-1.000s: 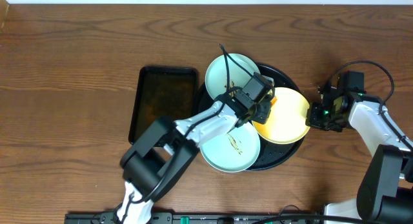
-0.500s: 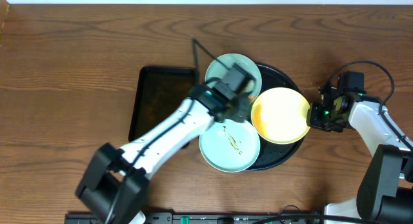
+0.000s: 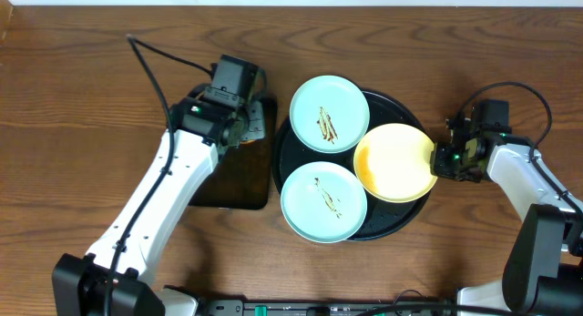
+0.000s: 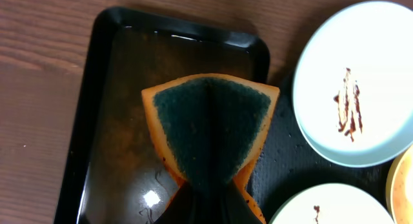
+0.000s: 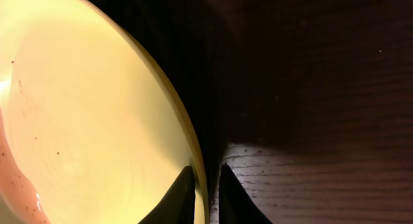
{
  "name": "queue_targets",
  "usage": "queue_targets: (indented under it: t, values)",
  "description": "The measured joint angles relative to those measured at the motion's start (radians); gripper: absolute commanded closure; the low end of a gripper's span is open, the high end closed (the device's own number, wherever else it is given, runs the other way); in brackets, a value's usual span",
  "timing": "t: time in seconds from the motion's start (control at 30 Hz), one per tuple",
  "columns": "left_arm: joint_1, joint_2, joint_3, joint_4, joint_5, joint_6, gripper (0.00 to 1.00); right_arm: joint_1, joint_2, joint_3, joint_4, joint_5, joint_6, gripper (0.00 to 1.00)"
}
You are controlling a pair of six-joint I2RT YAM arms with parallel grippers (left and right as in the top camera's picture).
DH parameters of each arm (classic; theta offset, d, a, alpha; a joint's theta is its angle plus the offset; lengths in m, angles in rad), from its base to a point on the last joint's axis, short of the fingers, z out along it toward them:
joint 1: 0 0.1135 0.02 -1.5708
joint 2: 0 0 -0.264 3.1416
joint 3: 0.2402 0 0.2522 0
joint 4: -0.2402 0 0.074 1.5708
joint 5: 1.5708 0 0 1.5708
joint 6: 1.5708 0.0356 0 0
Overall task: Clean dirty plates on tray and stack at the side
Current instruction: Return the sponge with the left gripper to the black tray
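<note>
Right gripper is closing on the yellow plate at its thin rim, so the plate could be knocked loose by sponge pressure.

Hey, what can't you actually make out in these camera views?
Overhead: the left arm hides much of the small rectangular black tray.
Left wrist: the bottom edge cuts off most of the nearer pale mint-blue round plate and its smear.
Right wrist: the frame edges cut off most of the pale yellow round plate.
</note>
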Motion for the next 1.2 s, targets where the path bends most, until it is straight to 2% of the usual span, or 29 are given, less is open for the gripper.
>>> queue_targets:
  t: [0.07,0.4,0.5,1.03,1.2]
  values:
    - [0.013,0.0,0.0,0.001,0.001,-0.005,0.93,0.0,0.0,0.0,-0.001,-0.003,0.0,0.96]
    - [0.015,0.0,-0.001,-0.021,0.005,-0.006,0.93,0.001,-0.008,-0.008,-0.006,-0.006,0.0,0.95]
    - [0.015,0.0,-0.002,-0.027,0.005,-0.006,0.93,0.001,-0.012,-0.014,-0.005,-0.006,0.0,0.99]
    - [0.015,0.0,-0.003,-0.028,0.005,-0.006,0.93,0.001,-0.024,-0.017,-0.007,-0.002,0.0,0.99]
    - [0.015,0.0,-0.003,-0.028,0.005,-0.006,0.93,0.001,-0.075,-0.017,-0.019,0.059,-0.002,0.99]
